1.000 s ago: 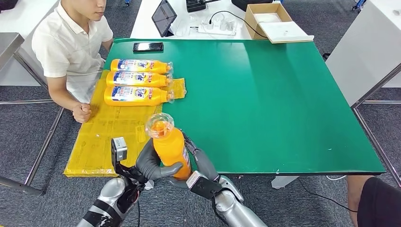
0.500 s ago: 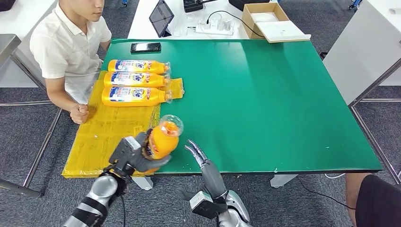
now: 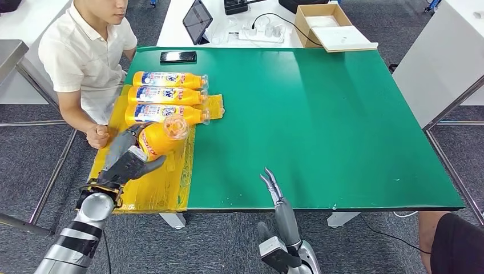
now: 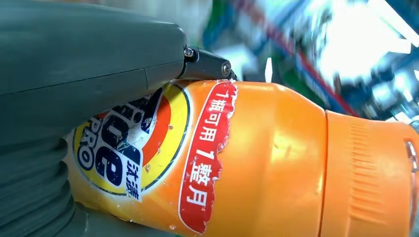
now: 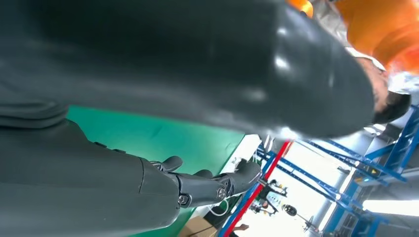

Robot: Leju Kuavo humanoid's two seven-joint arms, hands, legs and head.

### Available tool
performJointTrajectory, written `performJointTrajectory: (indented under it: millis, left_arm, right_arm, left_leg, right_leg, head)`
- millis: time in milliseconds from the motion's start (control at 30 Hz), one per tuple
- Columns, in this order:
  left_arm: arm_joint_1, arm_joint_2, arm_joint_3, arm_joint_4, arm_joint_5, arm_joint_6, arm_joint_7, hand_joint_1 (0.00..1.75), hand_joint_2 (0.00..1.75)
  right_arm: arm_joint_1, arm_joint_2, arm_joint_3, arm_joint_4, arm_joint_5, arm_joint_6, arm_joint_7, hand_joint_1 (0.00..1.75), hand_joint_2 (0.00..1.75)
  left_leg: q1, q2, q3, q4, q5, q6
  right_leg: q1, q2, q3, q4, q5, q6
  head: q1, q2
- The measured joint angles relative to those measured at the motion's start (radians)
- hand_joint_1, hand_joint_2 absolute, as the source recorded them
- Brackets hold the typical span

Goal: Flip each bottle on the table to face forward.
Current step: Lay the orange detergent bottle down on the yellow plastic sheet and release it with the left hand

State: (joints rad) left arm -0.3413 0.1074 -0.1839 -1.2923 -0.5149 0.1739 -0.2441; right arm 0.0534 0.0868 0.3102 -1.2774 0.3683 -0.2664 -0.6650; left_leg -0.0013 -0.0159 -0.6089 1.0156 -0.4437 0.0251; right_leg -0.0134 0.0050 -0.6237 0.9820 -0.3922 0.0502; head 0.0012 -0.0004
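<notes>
Bottle (image 3: 160, 137) gripped in left robot hand (image 3: 128, 160), carried toward row for placement; right robot hand (image 3: 274, 191) empty, fingers extended.

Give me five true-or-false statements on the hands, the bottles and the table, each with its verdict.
1. The left hand grips an orange plastic bottle. True.
2. The right hand holds a bottle. False: it holds nothing, fingers extended.
3. Three orange bottles lie side by side on the yellow sheet. True.
4. The black phone lies on the yellow sheet. False: it lies on the green table.
5. The cardboard box is closed. False: it is open.
</notes>
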Motion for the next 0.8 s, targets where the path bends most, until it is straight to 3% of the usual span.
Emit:
performJointTrajectory:
  millis: [133,367,567,800]
  left_arm:
    - [-0.055,0.008,-0.009,0.035,-0.232,0.076,0.058,1.75,1.75]
    - [-0.195,-0.005,-0.113,0.298,-0.508,0.03,0.131,1.75,1.75]
    - [-0.26,-0.022,-0.189,0.476,-0.553,-0.01,0.147,1.75,1.75]
    - [-0.293,-0.029,-0.216,0.56,-0.56,-0.014,0.154,1.75,1.75]
  right_arm:
    - [-0.001,0.005,-0.005,-0.001,-0.003,0.013,0.0,0.0,0.0]
    - [-0.028,0.021,-0.013,0.01,-0.014,0.045,0.0,0.0,0.0]
    - [-0.036,0.029,-0.021,0.029,-0.016,0.057,0.0,0.0,0.0]
    - [-0.037,0.03,-0.023,0.045,-0.017,0.062,0.0,0.0,0.0]
  left_leg:
    - [0.0,0.0,0.0,0.0,0.0,0.0]
    - [0.0,0.001,0.001,0.0,0.001,0.0]
    - [0.0,0.002,0.0,0.0,0.001,0.001]
    - [0.0,0.001,0.0,0.0,0.001,0.0]
  right_leg:
    - [0.0,0.0,0.0,0.0,0.0,0.0]
    - [0.0,0.0,0.0,0.0,0.002,-0.002]
    - [0.0,0.001,0.0,0.0,0.002,-0.002]
    - [0.0,0.001,-0.001,0.0,0.002,-0.002]
  head:
    - [0.0,0.0]
    - [0.0,0.0]
    - [0.0,0.0]
    - [0.0,0.0]
